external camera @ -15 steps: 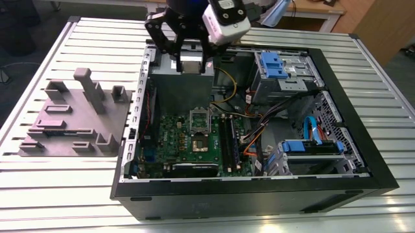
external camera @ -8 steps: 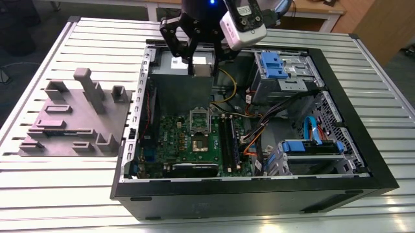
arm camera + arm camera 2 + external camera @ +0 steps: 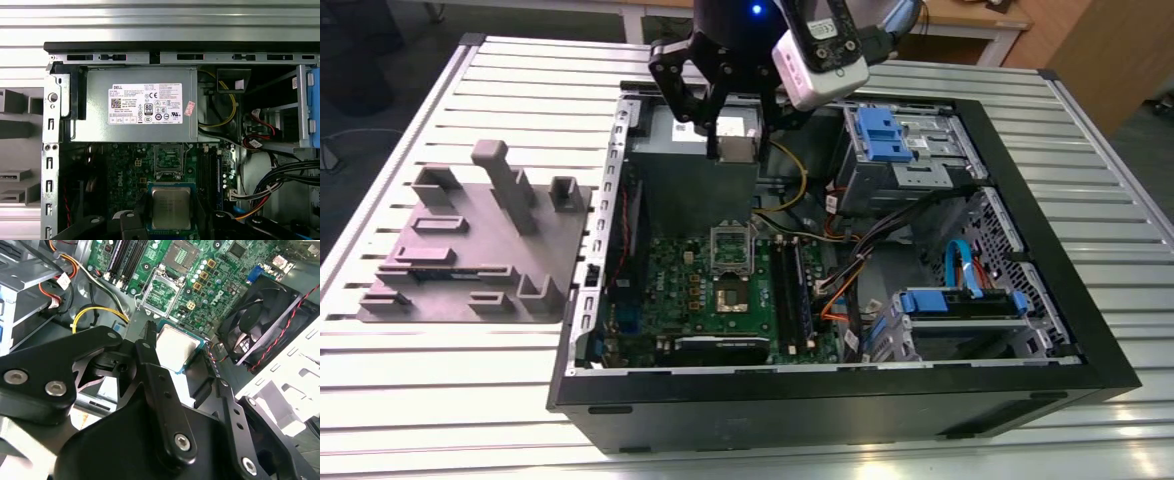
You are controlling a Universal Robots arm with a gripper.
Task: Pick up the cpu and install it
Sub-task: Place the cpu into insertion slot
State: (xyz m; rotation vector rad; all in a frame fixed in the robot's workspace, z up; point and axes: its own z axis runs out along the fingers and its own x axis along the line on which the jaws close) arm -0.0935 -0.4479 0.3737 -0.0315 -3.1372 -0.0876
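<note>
My gripper [image 3: 735, 150] hangs over the far part of the open computer case [image 3: 1067, 250], shut on the cpu [image 3: 735, 148]. The cpu is a small flat square chip with a silver top. In the second wrist view the cpu [image 3: 175, 347] sits level between the black fingers [image 3: 150, 347]. The first wrist view has the cpu [image 3: 171, 207] above the green motherboard [image 3: 120, 170], a short way from the open socket [image 3: 167, 160]. On the motherboard [image 3: 680, 290] the socket [image 3: 730, 293] lies bare, its metal frame [image 3: 728, 243] flipped up.
A grey power supply [image 3: 135, 105] fills the case's far corner beside the socket. A black fan [image 3: 260, 315], memory slots [image 3: 790, 275], loose cables [image 3: 854, 270] and blue drive bays [image 3: 894, 135] crowd the case. A grey fixture block [image 3: 474, 245] stands on the slatted table [image 3: 440, 400].
</note>
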